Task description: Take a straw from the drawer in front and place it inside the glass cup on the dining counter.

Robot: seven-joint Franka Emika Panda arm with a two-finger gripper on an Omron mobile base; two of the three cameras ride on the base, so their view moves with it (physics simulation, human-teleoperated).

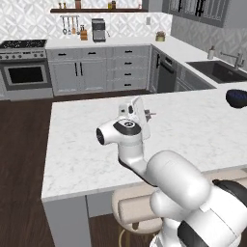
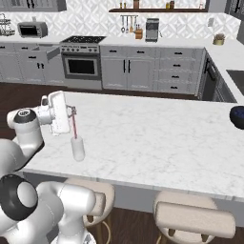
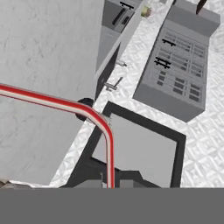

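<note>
Straw [image 2: 74, 123], red and thin, is seen held upright in the shut gripper [image 2: 71, 110], its lower end directly above or just within the mouth of the glass cup [image 2: 77, 148]; which of the two cannot be told. The cup is observed standing upright on the white marble dining counter [image 2: 157, 138], near its front left edge. In the hand view the straw [image 3: 94, 116] is shown close up, bent at its angled tip. A dark bowl [image 2: 237, 116] is noted at the counter's far right.
</note>
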